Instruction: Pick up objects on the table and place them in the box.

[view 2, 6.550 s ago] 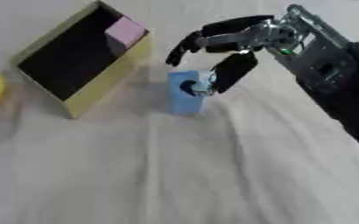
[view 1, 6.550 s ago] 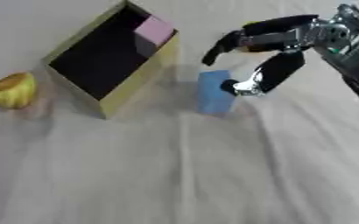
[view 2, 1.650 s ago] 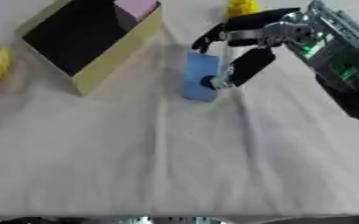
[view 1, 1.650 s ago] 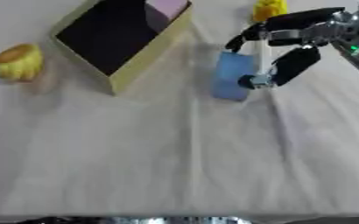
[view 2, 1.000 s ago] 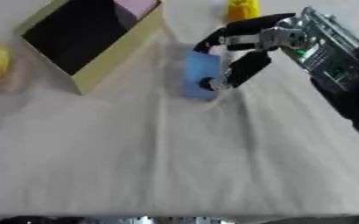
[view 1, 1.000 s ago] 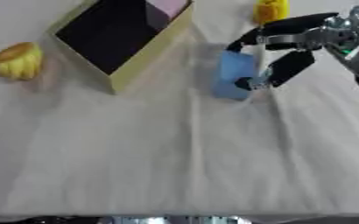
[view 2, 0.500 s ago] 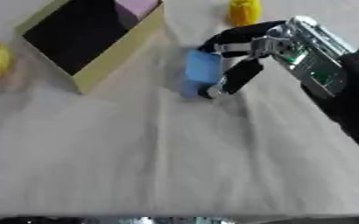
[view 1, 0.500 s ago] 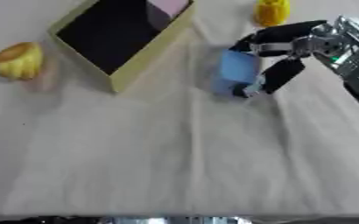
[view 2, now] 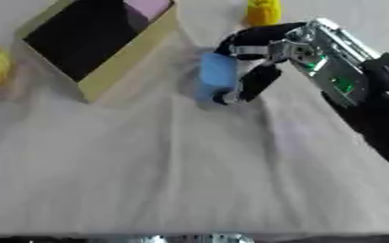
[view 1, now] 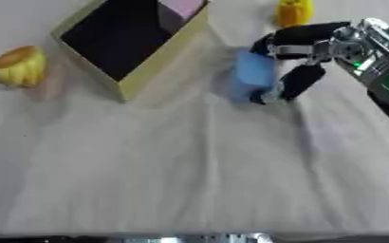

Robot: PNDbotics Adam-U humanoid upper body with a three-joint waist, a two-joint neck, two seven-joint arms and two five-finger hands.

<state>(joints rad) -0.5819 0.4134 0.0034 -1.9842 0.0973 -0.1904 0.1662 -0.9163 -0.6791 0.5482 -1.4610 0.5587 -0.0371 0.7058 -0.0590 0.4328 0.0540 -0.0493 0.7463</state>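
Note:
A blue block (view 1: 249,78) stands on the white cloth just right of the open tan box (view 1: 164,59). My right hand (view 1: 314,42) comes in from the right and is shut on the block, with curled fingers over its top and the thumb (view 1: 296,84) against its lower right side. The box has a dark inside, and a pink thing (view 1: 184,7) lies in its far corner. A yellow object (view 1: 19,66) sits left of the box. Another yellow object (view 1: 293,12) stands at the far edge behind the hand. My left hand shows in neither view.
The cloth (view 1: 189,175) stretches wrinkled towards the near edge of the table, where a strip of metal (view 1: 189,237) shows at the bottom. My right forearm (view 2: 356,90) crosses the right side.
Over the last second my right hand has drawn in on the blue block, fingers and thumb now against it. The block has shifted slightly, and the box has stayed put.

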